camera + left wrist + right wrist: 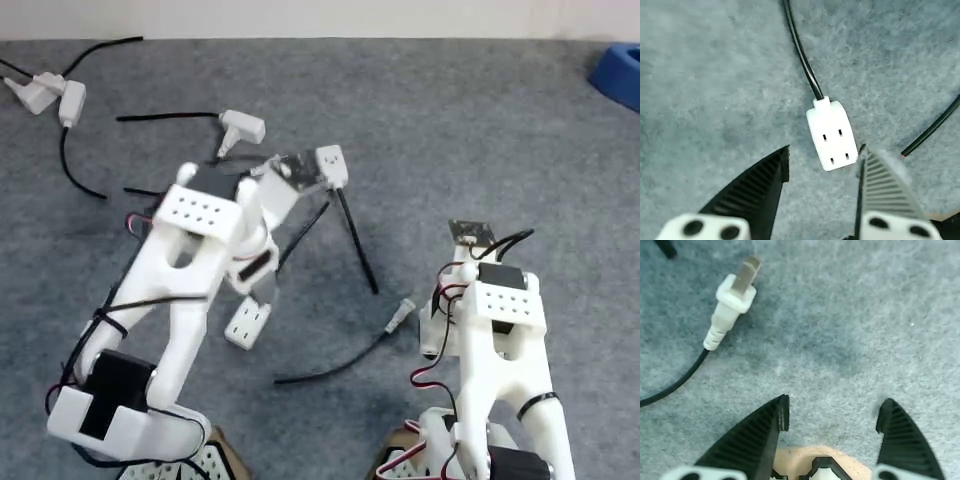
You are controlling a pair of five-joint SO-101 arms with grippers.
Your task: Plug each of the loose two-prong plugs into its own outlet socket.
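On the grey desk (pixel 520 120) a two-prong plug (pixel 732 292) lies loose, prongs bare, ahead of the right pincer (pixel 832 412), whose jaws are apart and hold nothing. A white socket block (pixel 831 134) lies flat, slots vacant, just ahead of the left pincer (pixel 822 172), also apart and holding nothing. Judgement: one plug visibly seated; task partly done, other insertions left. Two white pieces (pixel 70 100) touch at the far corner; whether mated, cannot tell.

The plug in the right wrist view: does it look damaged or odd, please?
Nothing stands out: the two-prong plug lies on the carpet, prongs unbent, cord attached, clear of the open right gripper.
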